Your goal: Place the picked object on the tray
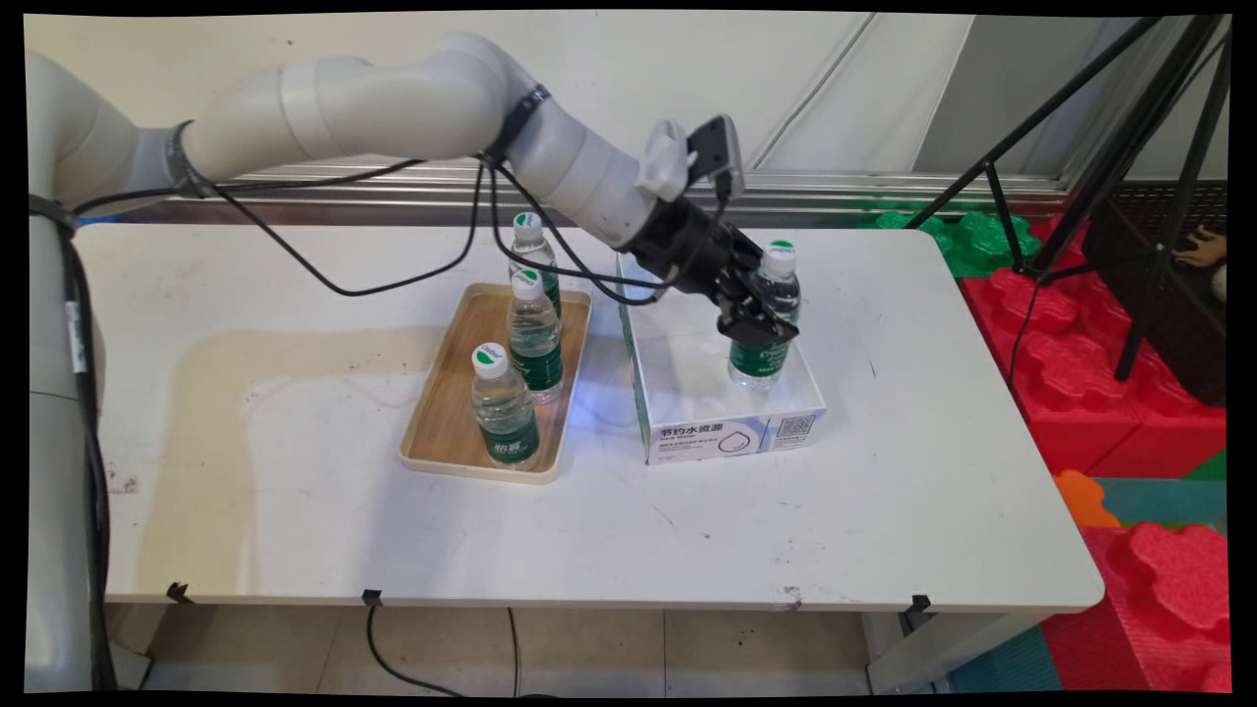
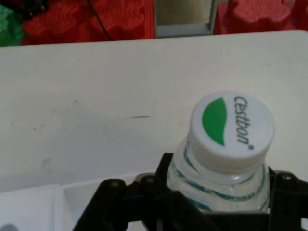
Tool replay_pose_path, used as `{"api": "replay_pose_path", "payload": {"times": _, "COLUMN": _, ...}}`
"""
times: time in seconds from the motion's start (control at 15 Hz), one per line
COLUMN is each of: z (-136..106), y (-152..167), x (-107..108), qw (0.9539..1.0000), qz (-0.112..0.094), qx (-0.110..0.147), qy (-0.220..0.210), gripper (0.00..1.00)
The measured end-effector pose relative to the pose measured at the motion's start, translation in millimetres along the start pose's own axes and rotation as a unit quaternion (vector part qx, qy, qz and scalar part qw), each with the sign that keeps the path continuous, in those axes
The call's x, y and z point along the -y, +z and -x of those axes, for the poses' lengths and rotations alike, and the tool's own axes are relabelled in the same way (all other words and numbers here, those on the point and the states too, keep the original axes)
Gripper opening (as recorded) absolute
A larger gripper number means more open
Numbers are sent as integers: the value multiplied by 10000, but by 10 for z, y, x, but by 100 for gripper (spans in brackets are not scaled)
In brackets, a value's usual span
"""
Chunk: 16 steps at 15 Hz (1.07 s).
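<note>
Right of centre in the main view, the gripper (image 1: 758, 319) pinches a water bottle (image 1: 768, 324) around its upper body; the bottle stands upright in a white box (image 1: 722, 412). In the hand view the gripper (image 2: 216, 202) closes around the bottle (image 2: 226, 144) below its white-and-green cap. Left of the box, three more bottles (image 1: 534, 339) stand in a wooden tray (image 1: 447, 412) on the table (image 1: 884, 511).

The clear bottle (image 1: 768, 319) bears a green label and a white cap (image 2: 232, 126) with a green leaf mark. It stands in a white box (image 1: 722, 393); at nine o'clock, a tan tray (image 1: 432, 432).
</note>
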Motion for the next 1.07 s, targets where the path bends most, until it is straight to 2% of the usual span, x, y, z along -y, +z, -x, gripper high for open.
{"api": "replay_pose_path", "payload": {"times": 0.47, "z": -48, "y": -643, "x": -79, "qw": 9998, "qz": -32, "qx": -204, "qy": -12, "gripper": 0}}
{"api": "replay_pose_path", "payload": {"times": 1.07, "z": -51, "y": -1648, "x": -180, "qw": 9992, "qz": 8, "qx": -387, "qy": -12, "gripper": 0}}
